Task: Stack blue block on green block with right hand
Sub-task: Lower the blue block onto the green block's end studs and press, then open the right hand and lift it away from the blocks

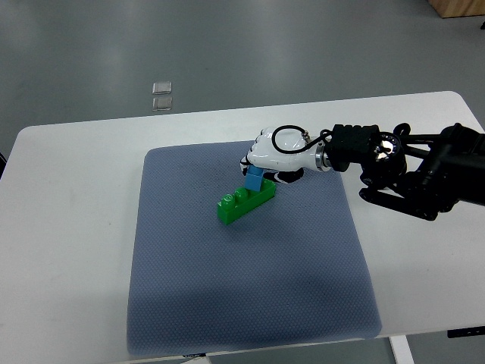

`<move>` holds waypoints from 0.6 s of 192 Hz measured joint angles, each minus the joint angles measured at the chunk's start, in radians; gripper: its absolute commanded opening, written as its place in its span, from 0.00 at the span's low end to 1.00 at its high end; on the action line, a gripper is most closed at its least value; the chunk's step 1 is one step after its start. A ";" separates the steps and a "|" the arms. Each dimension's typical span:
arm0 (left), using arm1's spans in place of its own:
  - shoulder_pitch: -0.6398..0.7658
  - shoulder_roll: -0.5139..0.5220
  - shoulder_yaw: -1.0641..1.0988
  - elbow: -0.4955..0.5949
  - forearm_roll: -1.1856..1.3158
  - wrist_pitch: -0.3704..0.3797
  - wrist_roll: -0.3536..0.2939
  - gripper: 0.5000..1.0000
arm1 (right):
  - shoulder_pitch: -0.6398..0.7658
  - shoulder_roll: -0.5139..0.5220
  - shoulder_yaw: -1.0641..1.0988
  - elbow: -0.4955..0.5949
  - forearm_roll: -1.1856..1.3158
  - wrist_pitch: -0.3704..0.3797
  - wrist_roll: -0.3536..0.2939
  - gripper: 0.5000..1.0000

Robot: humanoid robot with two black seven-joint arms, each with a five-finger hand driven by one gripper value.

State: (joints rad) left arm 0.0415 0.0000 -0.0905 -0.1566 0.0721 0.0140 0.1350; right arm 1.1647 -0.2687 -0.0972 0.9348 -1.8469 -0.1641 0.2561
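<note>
Right hand (274,152), white-shelled on a black arm that is entering from the right edge, is grasping the blue block (254,180) with curled fingers. The blue block is sitting on the rear end of the green block (244,203), which is lying diagonally on the grey mat (250,296) covering the white table (68,227).

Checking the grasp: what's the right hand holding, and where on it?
The right hand grips the blue block by its top end, over the green block.
</note>
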 measured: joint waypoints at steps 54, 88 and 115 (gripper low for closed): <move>0.000 0.000 0.000 0.000 0.000 0.000 0.000 1.00 | 0.004 -0.001 -0.001 0.001 -0.007 -0.001 0.000 0.01; 0.000 0.000 0.000 0.000 0.000 0.000 0.000 1.00 | 0.003 0.000 -0.013 0.001 -0.009 -0.020 0.000 0.08; 0.000 0.000 0.000 0.000 0.000 0.000 0.000 1.00 | 0.005 0.000 -0.019 0.001 -0.008 -0.025 0.000 0.58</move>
State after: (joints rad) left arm 0.0414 0.0000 -0.0905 -0.1570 0.0721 0.0135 0.1350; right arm 1.1697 -0.2686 -0.1160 0.9357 -1.8549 -0.1896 0.2564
